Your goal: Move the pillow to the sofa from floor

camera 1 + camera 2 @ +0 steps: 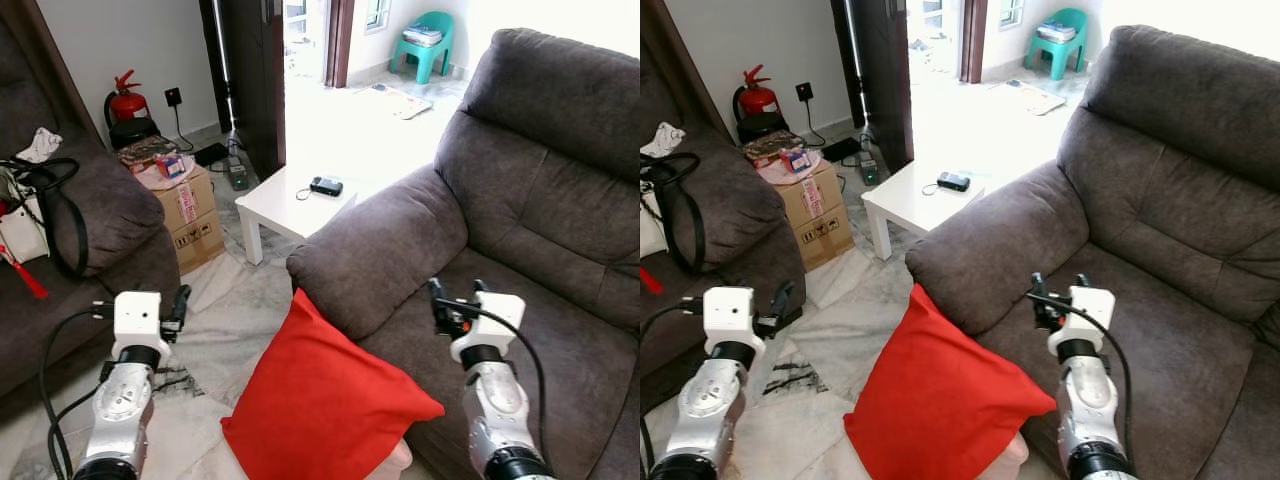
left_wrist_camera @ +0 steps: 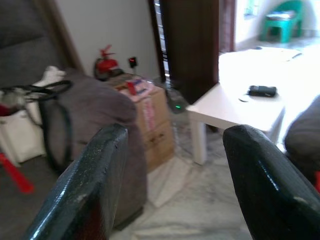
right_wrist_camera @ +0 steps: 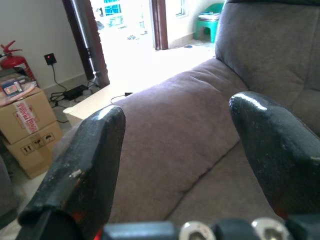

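A red pillow (image 1: 325,400) stands on its edge on the floor, leaning against the front of the dark grey sofa (image 1: 540,210) below its armrest (image 1: 375,250). My right gripper (image 1: 456,292) hovers open over the sofa seat, just right of the pillow's upper corner. In the right wrist view its fingers (image 3: 90,160) are spread with nothing between them, facing the armrest. My left gripper (image 1: 180,303) is raised over the floor to the pillow's left. It is open and empty, its fingers (image 2: 85,185) pointing toward the white table.
A low white table (image 1: 285,205) with a small black device (image 1: 326,186) stands beyond the armrest. A cardboard box (image 1: 192,215) and a fire extinguisher (image 1: 125,100) sit at the back left. A second sofa (image 1: 90,240) with a bag (image 1: 25,225) lines the left. Cables (image 1: 170,380) lie on the floor.
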